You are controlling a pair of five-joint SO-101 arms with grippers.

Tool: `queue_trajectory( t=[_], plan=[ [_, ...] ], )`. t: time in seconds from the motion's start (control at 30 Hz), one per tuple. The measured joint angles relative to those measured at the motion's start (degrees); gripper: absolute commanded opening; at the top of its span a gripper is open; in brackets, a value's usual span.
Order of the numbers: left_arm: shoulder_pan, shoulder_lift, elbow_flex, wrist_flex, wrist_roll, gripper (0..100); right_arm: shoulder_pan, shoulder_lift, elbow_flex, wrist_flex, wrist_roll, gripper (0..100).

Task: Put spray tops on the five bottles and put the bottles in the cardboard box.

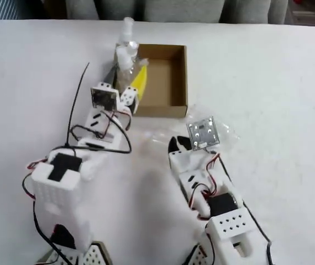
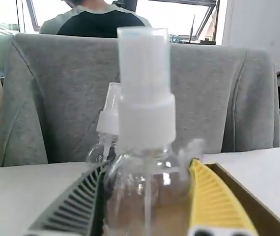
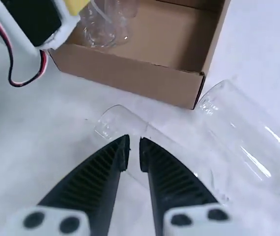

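Held bottle: clear, round-bodied and upright, fitted with a white spray top. My left claw is closed on its body, with the grey ribbed finger on one side and the yellow one on the other. In the high view this bottle stands at the left wall of the cardboard box, with my left claw at the same wall.

Second spray bottle: also capped in white, just behind the held one near the box's far-left corner. I cannot tell whether it stands inside the wall or outside it.

Open room: the box is open-topped with low brown walls. The right part of its floor shows bare cardboard, and the front wall faces both my arms.

My right claw has its black fingers drawn almost together, with only a thin slit between them and nothing gripped. It hangs over an uncapped clear bottle lying on its side on the white table. Another uncapped bottle lies beside it, near the box's near-right corner.

In the way: one lying bottle sits between my right claw and the front wall. My left claw's white body and its red and black wires crowd the box's near-left corner.
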Motion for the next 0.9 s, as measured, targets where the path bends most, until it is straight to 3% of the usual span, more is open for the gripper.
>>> queue_trajectory(
  t=[0.53,0.9],
  plan=[
    [-0.1,3.7,-2.3,0.1,0.0,2,0.0,0.0,0.0,0.0,0.4,1.6],
    [-0.5,3.7,-2.3,6.2,0.0,2,0.0,0.0,0.5,0.0,0.5,1.6]
  ],
)
